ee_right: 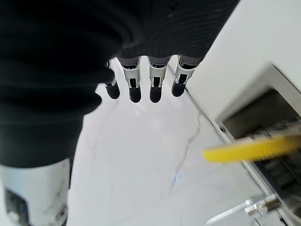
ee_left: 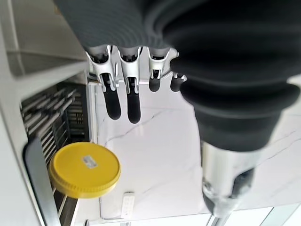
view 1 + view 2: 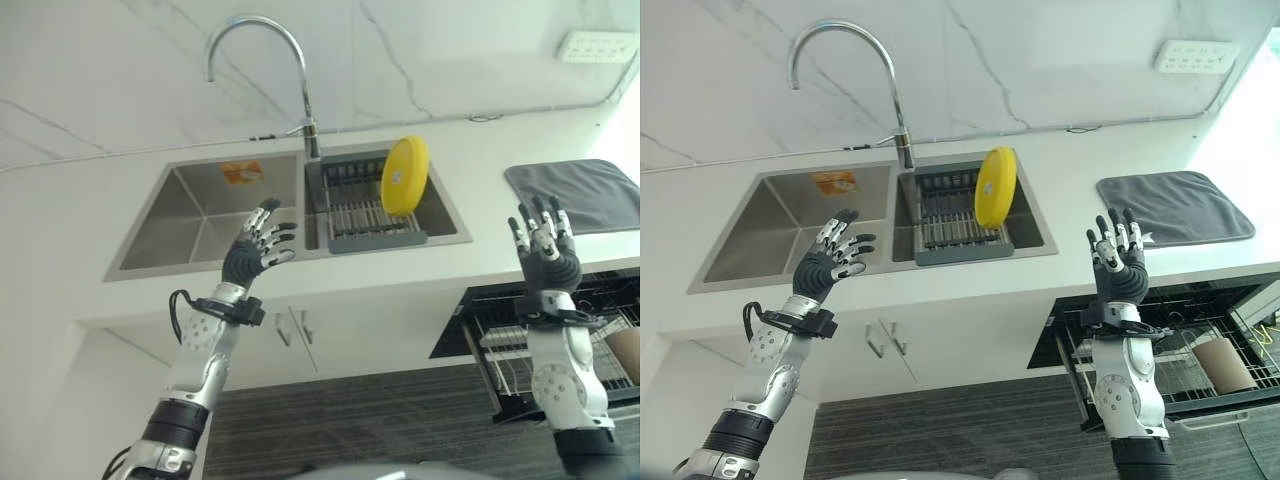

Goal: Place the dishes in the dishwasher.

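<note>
Standing on its edge, the yellow plate (image 3: 404,176) leans in the grey rack (image 3: 372,213) inside the right side of the sink (image 3: 190,215), to the right of the tap (image 3: 262,60). Both hands are up in the air with fingers spread wide, holding nothing. The left hand (image 3: 257,247) is in front of the sink. The right hand (image 3: 545,248) is above the open dishwasher (image 3: 1185,345), near the grey mat (image 3: 1173,206).

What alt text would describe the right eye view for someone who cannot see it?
A yellow plate stands on edge in a drying rack in the sink's right basin, while the robot's open left hand and right hand are raised before the counter, holding nothing.
</note>
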